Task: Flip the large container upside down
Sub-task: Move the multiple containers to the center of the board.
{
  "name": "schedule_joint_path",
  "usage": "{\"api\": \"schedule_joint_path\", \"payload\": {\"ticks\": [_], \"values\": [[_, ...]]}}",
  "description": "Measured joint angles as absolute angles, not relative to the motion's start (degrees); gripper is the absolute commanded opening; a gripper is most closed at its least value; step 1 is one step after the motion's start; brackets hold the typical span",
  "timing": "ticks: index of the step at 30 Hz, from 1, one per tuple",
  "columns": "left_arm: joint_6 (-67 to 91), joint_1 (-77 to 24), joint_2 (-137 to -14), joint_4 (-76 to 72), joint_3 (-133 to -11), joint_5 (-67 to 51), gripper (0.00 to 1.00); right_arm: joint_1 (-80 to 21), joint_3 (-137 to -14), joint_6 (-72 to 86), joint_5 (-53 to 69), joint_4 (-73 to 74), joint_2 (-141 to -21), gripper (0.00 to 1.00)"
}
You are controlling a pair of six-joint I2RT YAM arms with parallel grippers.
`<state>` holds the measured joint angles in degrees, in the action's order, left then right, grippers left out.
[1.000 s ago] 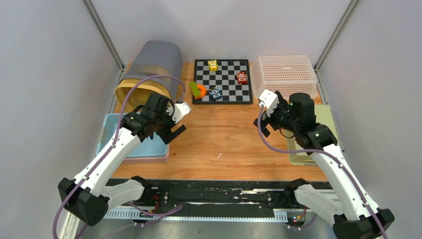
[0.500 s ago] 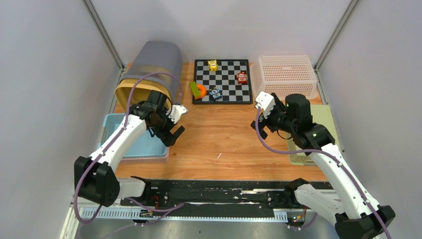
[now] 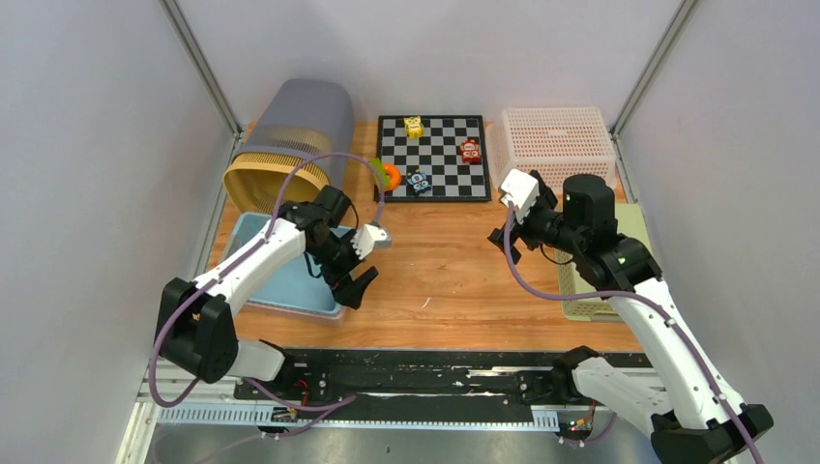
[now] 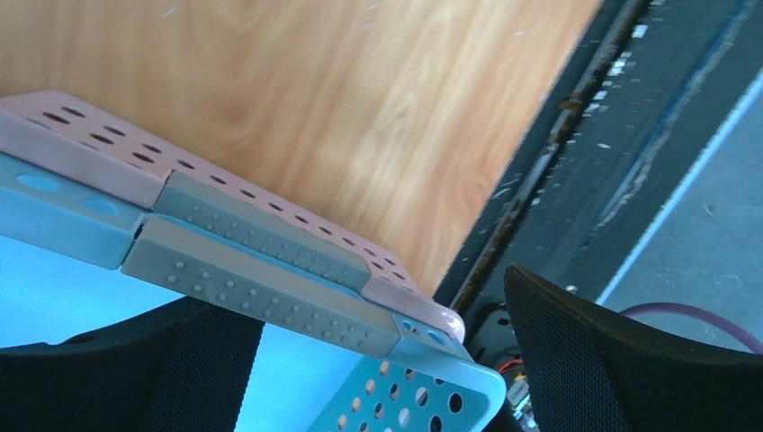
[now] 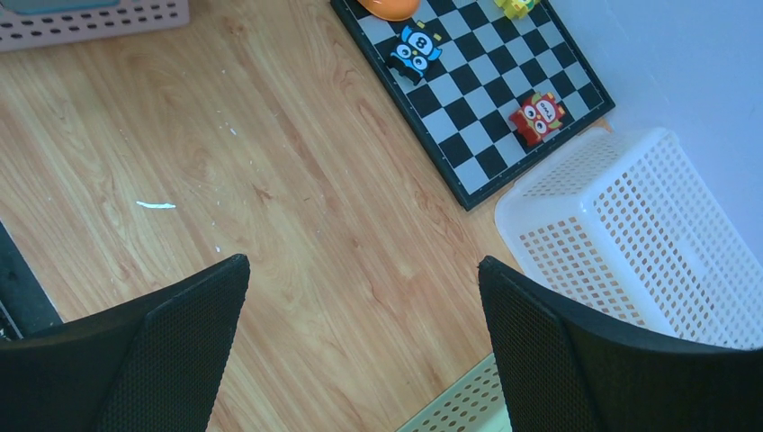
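Note:
The large container, a light-blue perforated basket, sits nested in a pink one at the table's left front. My left gripper is open at its near right corner. In the left wrist view the blue corner lies between the two black fingers, close to the right one, and the grey-padded rims run on past the left one. My right gripper hangs open over bare wood in mid-table, nothing between its fingers.
A tall grey bin with a yellow mouth lies at the back left. A chessboard with small toys, a white basket and a green tray stand behind and to the right. The table's front edge is beside the left gripper.
The left gripper swung right and toward the front edge, from the blue basket's far right side to its near right corner. The nested baskets shifted right and turned slightly. The right arm barely moved.

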<state>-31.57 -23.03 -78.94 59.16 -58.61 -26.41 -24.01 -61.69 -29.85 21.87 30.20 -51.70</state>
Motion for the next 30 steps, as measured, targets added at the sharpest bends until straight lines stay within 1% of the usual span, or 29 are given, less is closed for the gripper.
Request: {"api": "schedule_joint_path", "payload": {"ticks": [6, 11, 16, 19, 22, 24, 27, 30], "values": [[-30.96, -31.57, -81.06, 59.86, -60.95, -30.83, 1.00, -24.12, -62.24, -30.85, 25.32, 30.92, -52.84, 1.00], [-28.82, -38.17, -85.34, 59.00, -67.31, -35.22, 1.00, -24.12, -62.22, -32.75, 27.79, 31.18, -53.43, 1.00], [-27.86, -46.13, -92.23, 58.24, -74.72, -39.86, 1.00, -24.12, -62.19, -34.52, 29.10, 31.22, -53.41, 1.00], [-28.05, -48.93, -95.85, 59.46, -79.07, -42.65, 1.00, -24.12, -62.19, -34.61, 29.12, 31.27, -53.41, 1.00], [-27.94, -49.08, -96.33, 60.58, -84.31, -43.90, 1.00, -24.12, -62.17, -34.28, 29.12, 31.27, -53.56, 1.00], [-27.18, -47.90, -93.91, 59.90, -87.20, -43.79, 1.00, -24.12, -62.17, -33.45, 29.26, 31.20, -54.24, 1.00], [-24.73, -44.07, -86.59, 56.80, -88.79, -41.69, 1.00, -24.14, -62.13, -31.42, 30.04, 30.72, -56.49, 0.99], [-21.39, -36.03, -76.62, 51.90, -88.58, -36.12, 1.00, -25.71, -62.02, -29.30, 30.20, 29.69, -60.23, 0.99]]}}
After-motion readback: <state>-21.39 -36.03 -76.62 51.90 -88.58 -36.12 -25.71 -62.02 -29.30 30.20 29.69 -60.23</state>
